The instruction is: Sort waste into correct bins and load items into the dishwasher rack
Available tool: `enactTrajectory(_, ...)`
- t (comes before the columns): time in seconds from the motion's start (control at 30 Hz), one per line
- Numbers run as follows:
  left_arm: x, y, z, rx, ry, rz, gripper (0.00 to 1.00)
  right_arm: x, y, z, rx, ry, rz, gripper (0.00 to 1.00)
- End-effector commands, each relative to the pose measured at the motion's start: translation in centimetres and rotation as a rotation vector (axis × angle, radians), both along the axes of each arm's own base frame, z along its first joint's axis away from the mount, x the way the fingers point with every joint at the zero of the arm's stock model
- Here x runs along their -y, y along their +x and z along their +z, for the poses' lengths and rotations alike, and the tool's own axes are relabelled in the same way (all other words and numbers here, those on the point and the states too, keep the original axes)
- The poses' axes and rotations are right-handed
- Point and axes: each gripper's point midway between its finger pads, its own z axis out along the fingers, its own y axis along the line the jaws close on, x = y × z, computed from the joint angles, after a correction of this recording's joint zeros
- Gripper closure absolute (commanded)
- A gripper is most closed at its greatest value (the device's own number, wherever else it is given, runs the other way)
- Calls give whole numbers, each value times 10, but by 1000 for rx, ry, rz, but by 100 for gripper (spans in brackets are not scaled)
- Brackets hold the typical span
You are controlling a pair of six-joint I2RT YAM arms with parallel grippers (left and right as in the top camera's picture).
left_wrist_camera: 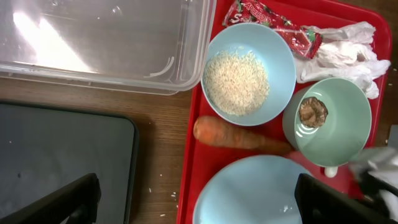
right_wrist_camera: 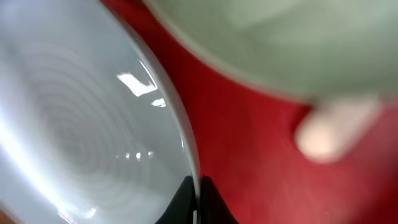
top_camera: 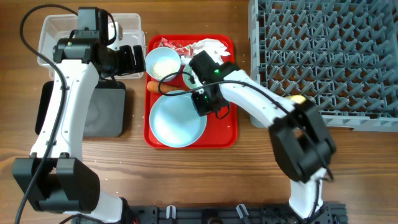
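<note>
R gripper point(right_wrist_camera: 196, 199) is low over the red tray point(top_camera: 224, 134), tips pinched shut on the right rim of the big pale blue plate point(top_camera: 174, 124). In the wrist view the rim runs straight in btw the two black tips. Plate sits on the near half of the tray. L gripper point(left_wrist_camera: 196, 186) hangs above the clear tub's right end w/ fingers spread wide, holding nothing. At far left on the tray is the rice bowl point(left_wrist_camera: 280, 56) w/ a heap of loose white rice point(left_wrist_camera: 236, 84). Just right of it is the 2nd bowl point(left_wrist_camera: 342, 130) w/ a small brown lump point(left_wrist_camera: 313, 112) inside; in the overhead it's mostly hidden under the R arm. Carrot point(left_wrist_camera: 239, 135) lies crosswise btw the rice bowl and the plate, thin end reaching the 2nd bowl. Wrapper point(left_wrist_camera: 273, 22) lies along the tray's far edge, w/ the crumpled tissue point(left_wrist_camera: 342, 50) touching it on the right. A small white bit shows at the 2nd bowl's near rim; can't tell what it is. Clear tub point(left_wrist_camera: 106, 43) sits far left on the table point(top_camera: 249, 180), beside the red tray. Black tray point(left_wrist_camera: 62, 155) is just near of the tub. Rack point(top_camera: 323, 56) fills the far right, close to the red tray's right side.
</note>
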Motion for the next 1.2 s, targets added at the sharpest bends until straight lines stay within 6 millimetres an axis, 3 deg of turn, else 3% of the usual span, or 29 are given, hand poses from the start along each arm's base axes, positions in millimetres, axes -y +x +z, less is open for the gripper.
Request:
enactTrajectory(0.0,-4,1,-1,1,8,17,0,10,5,100,228,74,32,96)
enactTrajectory(0.03,-4,1,-1,1,8,17,0,14,3,126,287,99,25,96)
enactTrajectory(0.07,-4,1,-1,1,8,17,0,27,5,161,389,109,-13,96)
enactTrajectory(0.1,-4,1,-1,1,8,17,0,41,8,183,467,94,-54,96)
enactTrajectory(0.13,-4,1,-1,1,8,17,0,68,15,210,578,41,-149,95)
enactTrajectory(0.17,-4,1,-1,1,8,17,0,97,22,229,671,-32,-247,96)
enactTrajectory(0.2,-4,1,-1,1,8,17,1,159,34,260,830,-206,-460,96)
enactTrajectory(0.3,-4,1,-1,1,8,17,0,271,40,310,1068,-561,-857,96)
enactTrajectory(0.4,-4,1,-1,1,8,17,0,323,64,310,1103,-623,-1044,96)
enactTrajectory(0.47,-4,1,-1,2,8,17,0,349,87,287,1061,-713,-1056,96)
enactTrajectory(0.53,-4,2,0,4,8,17,0,362,113,253,995,-815,-983,96)
enactTrajectory(0.63,-4,2,0,4,8,17,0,362,138,218,940,-910,-887,96)
enactTrajectory(0.73,-4,2,0,4,8,17,0,356,154,179,880,-909,-828,96)
enactTrajectory(0.83,-4,2,0,4,8,17,0,340,164,157,836,-796,-762,93)
enactTrajectory(0.87,-4,2,0,5,8,17,0,334,168,151,820,-746,-738,83)
enactTrajectory(0.9,-4,2,0,5,8,17,0,327,169,144,800,-700,-714,64)
enactTrajectory(1.07,-4,2,0,5,8,17,0,322,169,143,790,-661,-707,17)
enactTrajectory(1.1,-4,2,0,5,8,17,0,319,167,155,811,-650,-708,10)
enactTrajectory(1.17,-4,4,1,16,8,17,0,306,159,199,898,-592,-720,3)
